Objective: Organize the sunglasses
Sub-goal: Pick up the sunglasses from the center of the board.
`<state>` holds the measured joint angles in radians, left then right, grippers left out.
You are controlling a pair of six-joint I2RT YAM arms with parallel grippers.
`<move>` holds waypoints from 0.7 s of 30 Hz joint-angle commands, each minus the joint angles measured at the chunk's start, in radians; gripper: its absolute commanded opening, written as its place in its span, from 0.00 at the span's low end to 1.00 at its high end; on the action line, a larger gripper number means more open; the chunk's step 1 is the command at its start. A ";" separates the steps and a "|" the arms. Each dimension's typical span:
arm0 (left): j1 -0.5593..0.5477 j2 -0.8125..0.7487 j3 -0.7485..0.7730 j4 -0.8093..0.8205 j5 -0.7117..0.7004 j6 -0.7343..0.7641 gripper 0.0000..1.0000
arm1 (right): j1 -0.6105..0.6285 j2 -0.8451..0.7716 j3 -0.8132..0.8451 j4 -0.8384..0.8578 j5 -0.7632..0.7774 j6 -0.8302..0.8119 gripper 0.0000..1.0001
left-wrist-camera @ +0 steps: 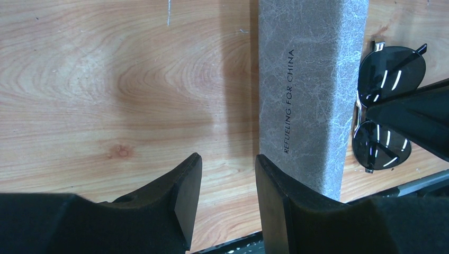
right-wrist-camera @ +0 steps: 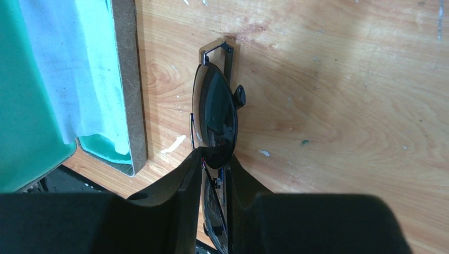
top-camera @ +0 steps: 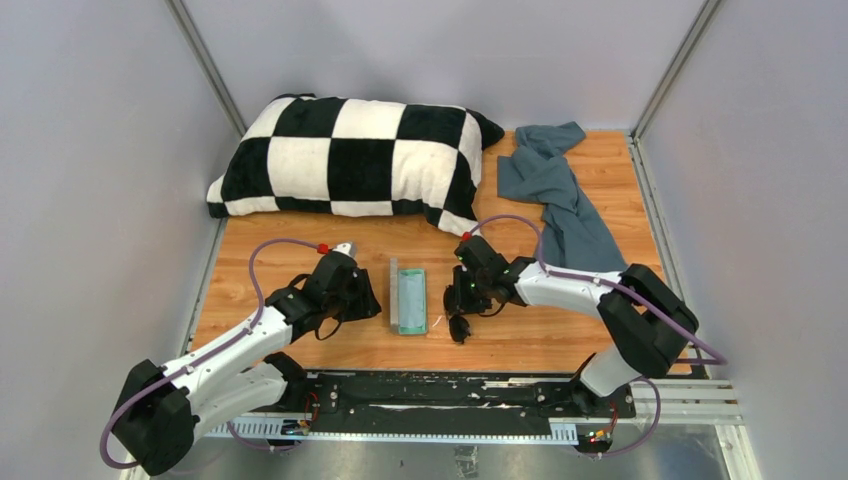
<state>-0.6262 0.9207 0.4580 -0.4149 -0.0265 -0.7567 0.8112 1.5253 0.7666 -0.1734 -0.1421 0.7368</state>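
Observation:
The black folded sunglasses (right-wrist-camera: 214, 111) are pinched at the bridge between my right gripper's (right-wrist-camera: 214, 159) fingers, just right of the case and low over the wood. They also show in the top view (top-camera: 460, 328) and in the left wrist view (left-wrist-camera: 389, 79). The grey case (top-camera: 410, 300) lies open with a teal lining, and the light-blue cloth (right-wrist-camera: 79, 69) lies inside it. My left gripper (left-wrist-camera: 227, 174) is open and empty at the case's left side, its right finger beside the grey wall (left-wrist-camera: 312, 95).
A black-and-white checkered pillow (top-camera: 350, 155) lies at the back left. A grey-blue towel (top-camera: 560, 195) is crumpled at the back right. The black rail (top-camera: 450, 390) runs along the table's near edge.

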 commanded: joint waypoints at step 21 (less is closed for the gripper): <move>0.022 -0.011 0.039 -0.071 -0.056 0.043 0.48 | -0.018 -0.088 0.119 -0.081 -0.035 0.074 0.21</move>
<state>-0.6216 0.9302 0.4755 -0.4568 -0.0566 -0.7319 0.8021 1.4200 0.8169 -0.2550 -0.1497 0.7498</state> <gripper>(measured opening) 0.480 0.215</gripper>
